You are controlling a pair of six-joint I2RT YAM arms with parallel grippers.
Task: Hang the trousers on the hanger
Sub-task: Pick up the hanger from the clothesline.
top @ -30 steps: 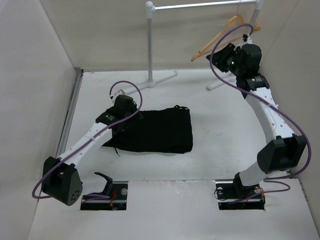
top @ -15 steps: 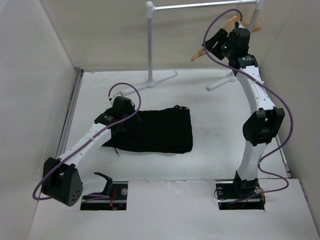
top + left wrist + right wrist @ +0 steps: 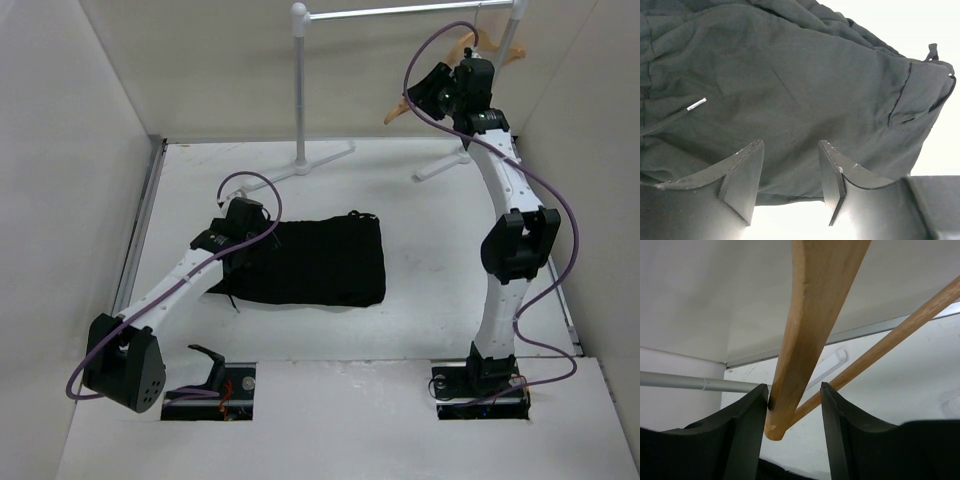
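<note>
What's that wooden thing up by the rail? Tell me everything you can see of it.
It is a light tan wooden coat hanger, smooth and bare, hanging below the silver metal rail at the back right. A flat curved shoulder piece and a thin round crossbar meet at one tip. That tip sits between the open fingers of the right pincer, close against one finger; contact is unclear.

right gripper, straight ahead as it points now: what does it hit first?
The hanger: its wooden arm end sits between the open fingers of the right gripper, seemingly against one. Depth beyond that is unclear.
</note>
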